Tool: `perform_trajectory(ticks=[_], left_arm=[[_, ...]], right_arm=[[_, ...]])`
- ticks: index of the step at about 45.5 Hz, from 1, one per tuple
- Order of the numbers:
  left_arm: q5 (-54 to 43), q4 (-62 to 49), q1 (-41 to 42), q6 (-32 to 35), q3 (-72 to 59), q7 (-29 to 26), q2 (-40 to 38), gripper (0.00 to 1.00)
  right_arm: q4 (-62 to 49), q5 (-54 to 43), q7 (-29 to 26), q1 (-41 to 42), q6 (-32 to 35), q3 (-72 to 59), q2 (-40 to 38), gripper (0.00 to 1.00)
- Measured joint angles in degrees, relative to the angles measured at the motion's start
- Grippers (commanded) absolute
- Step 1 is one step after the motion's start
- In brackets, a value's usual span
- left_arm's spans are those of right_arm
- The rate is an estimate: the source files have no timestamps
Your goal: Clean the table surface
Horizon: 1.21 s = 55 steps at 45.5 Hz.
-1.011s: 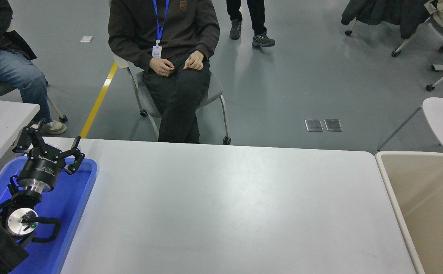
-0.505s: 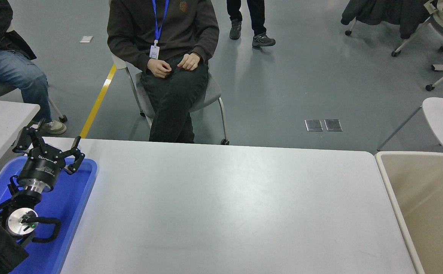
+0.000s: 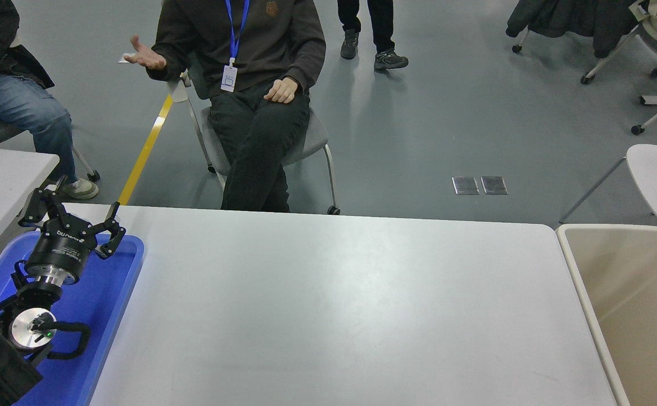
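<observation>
Only the left gripper (image 3: 71, 217) shows, parked at lower left above the blue tray (image 3: 111, 293), wrist angled up toward the frame's top, fingers (image 3: 115, 228) splayed wide, grasping nothing. Its arm is cut off by the bottom-left corner. Right arm is out of frame. The table surface (image 3: 334, 310) fills the centre and bottom. Beige bin (image 3: 633, 304) at right edge, partly cropped. Seated person (image 3: 249, 84) at top centre, one hand (image 3: 146, 56) raised palm-up.
</observation>
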Motion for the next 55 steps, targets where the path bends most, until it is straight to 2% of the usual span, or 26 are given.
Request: perform_trajectory(ticks=[18, 30, 40, 48, 55], left_arm=[[0.0, 0.0, 0.0, 0.0, 0.0, 0.0, 0.0, 1.00], [0.0, 0.0, 0.0, 0.0, 0.0, 0.0, 0.0, 1.00], [0.0, 0.0, 0.0, 0.0, 0.0, 0.0, 0.0, 1.00], [0.0, 0.0, 0.0, 0.0, 0.0, 0.0, 0.0, 1.00], [0.0, 0.0, 0.0, 0.0, 0.0, 0.0, 0.0, 1.00]], right_arm=[[10.7, 2.0, -1.6, -5.1, 5.0, 23.2, 0.0, 0.99], [17.3, 1.6, -3.1, -10.3, 14.2, 39.3, 3.9, 0.99], [22.2, 0.6, -3.5, -13.3, 20.0, 44.4, 8.0, 0.99], [26.5, -3.6, -3.6, -14.5, 21.2, 46.8, 12.5, 0.99], [28.9, -10.1, -3.6, -14.7, 17.9, 48.9, 17.2, 0.99]])
